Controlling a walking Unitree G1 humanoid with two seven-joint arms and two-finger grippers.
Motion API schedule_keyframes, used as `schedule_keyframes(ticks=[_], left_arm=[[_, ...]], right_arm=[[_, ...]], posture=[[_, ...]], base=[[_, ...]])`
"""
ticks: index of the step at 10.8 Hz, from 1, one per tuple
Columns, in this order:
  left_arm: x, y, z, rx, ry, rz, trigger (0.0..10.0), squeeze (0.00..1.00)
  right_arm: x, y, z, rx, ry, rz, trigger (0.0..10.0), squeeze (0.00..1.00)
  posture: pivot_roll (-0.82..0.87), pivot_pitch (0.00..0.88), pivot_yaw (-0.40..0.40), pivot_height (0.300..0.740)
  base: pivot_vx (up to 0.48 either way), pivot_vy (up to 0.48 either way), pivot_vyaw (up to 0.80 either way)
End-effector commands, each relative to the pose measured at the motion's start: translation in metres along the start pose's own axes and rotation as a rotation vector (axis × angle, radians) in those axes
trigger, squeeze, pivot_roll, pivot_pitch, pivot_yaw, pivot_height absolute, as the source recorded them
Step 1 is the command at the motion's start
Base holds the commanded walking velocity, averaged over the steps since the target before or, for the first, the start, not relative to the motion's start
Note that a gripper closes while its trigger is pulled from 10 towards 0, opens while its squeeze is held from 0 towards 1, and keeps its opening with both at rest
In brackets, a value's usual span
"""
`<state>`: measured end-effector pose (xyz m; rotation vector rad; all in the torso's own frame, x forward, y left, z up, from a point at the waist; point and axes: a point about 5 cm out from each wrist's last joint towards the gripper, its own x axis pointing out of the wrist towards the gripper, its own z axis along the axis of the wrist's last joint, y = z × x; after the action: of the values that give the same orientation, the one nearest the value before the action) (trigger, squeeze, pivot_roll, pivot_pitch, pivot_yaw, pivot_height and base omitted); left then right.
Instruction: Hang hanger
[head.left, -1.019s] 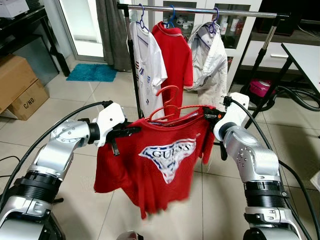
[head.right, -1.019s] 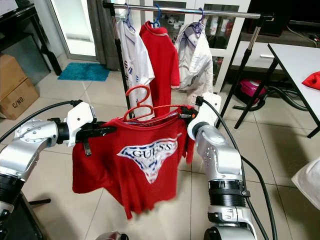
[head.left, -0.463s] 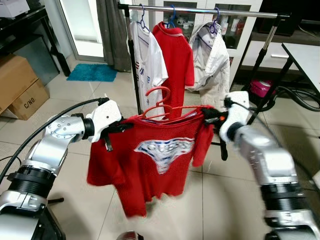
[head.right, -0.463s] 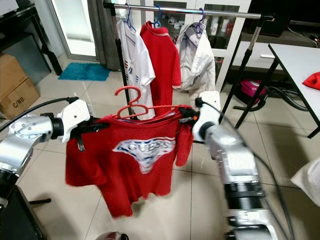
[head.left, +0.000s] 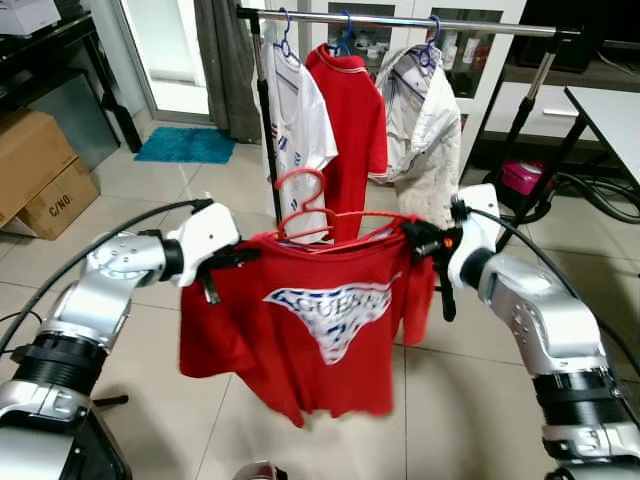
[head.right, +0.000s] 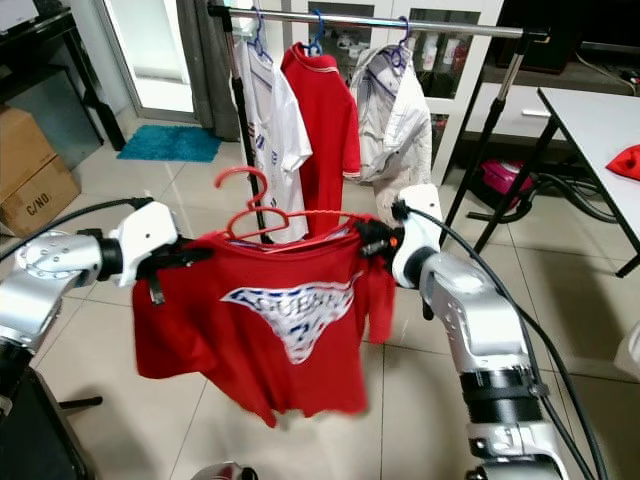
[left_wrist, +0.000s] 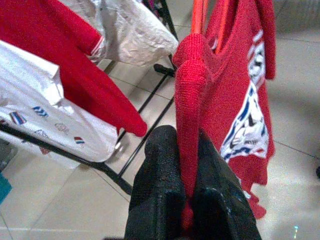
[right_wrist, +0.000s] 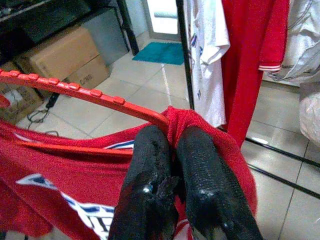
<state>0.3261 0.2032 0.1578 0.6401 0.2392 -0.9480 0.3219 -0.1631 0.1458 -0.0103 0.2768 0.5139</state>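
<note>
Left tool (left_wrist: 186, 200) and right tool (right_wrist: 172, 180) each pinch a shoulder of the red shirt (head.left: 320, 320) on its red hanger (head.left: 310, 205), before the rack (head.left: 400, 22) carrying three garments (head.left: 355, 110).

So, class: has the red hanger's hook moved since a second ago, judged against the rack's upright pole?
Yes. The red hanger's hook has shifted to the robot's left, nearer the rack's upright pole.

The room was evenly lit by daylight from the doorway (head.left: 175, 45). Soft glare was seen on the floor (head.left: 130, 180); the shirt's (head.left: 320, 320) hem was blurred.
</note>
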Motion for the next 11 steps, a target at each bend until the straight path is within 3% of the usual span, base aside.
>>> schedule_keyframes(ticks=[1, 2, 4, 5, 6, 7, 8, 9, 10, 11], left_arm=[[-0.001, 0.005, 0.01, 0.012, -0.034, 0.022, 0.0, 0.0], [0.002, 0.003, 0.014, 0.002, -0.058, 0.021, 0.0, 0.0], [0.009, -0.005, 0.018, -0.018, -0.102, 0.016, 0.0, 0.0], [0.011, -0.007, 0.018, 0.004, -0.097, -0.002, 0.0, 0.0], [0.012, -0.006, 0.018, 0.006, -0.095, -0.007, 0.0, 0.0], [0.012, -0.006, 0.019, 0.007, -0.099, -0.013, 0.0, 0.0], [0.012, -0.007, 0.019, 0.008, -0.098, -0.013, 0.0, 0.0], [0.012, -0.007, 0.018, 0.011, -0.094, -0.011, 0.0, 0.0], [0.012, -0.006, 0.017, 0.012, -0.089, -0.008, 0.0, 0.0], [0.01, -0.005, 0.017, 0.013, -0.084, -0.004, 0.0, 0.0]], right_arm=[[0.003, 0.007, 0.005, -0.029, -0.024, 0.018, 4.0, 0.0], [0.005, 0.007, 0.003, -0.025, -0.01, -0.017, 10.0, 0.0], [0.014, 0.014, -0.005, 0.059, -0.005, -0.076, 10.0, 0.0], [0.019, 0.02, -0.008, 0.094, -0.004, -0.091, 10.0, 1.0], [0.021, 0.019, -0.009, 0.075, 0.013, -0.117, 10.0, 1.0], [0.023, 0.017, -0.01, 0.075, 0.023, -0.143, 10.0, 0.41], [0.024, 0.017, -0.011, 0.08, 0.026, -0.154, 10.0, 0.0], [0.024, 0.017, -0.011, 0.096, 0.023, -0.163, 10.0, 0.0], [0.024, 0.016, -0.011, 0.118, 0.016, -0.171, 6.5, 0.0], [0.024, 0.014, -0.01, 0.135, 0.012, -0.18, 0.0, 0.0]], posture=[[0.08, 0.0, 0.03, 0.74], [0.08, 0.0, 0.029, 0.74], [0.07, 0.0, 0.028, 0.74], [0.07, 0.0, 0.026, 0.74], [0.07, 0.0, 0.025, 0.74], [0.07, 0.0, 0.023, 0.74], [0.07, 0.0, 0.023, 0.74], [0.07, 0.0, 0.023, 0.74], [0.07, 0.0, 0.02, 0.74], [0.07, 0.0, 0.021, 0.74]], base=[[0.0, 0.0, 0.0], [0.0, 0.0, 0.0], [0.0, 0.0, 0.0], [0.0, 0.0, 0.0], [0.0, 0.0, 0.0], [0.0, 0.0, 0.0], [0.0, 0.0, 0.0], [0.0, 0.0, 0.0], [0.0, 0.0, 0.0], [0.0, 0.0, 0.0]])
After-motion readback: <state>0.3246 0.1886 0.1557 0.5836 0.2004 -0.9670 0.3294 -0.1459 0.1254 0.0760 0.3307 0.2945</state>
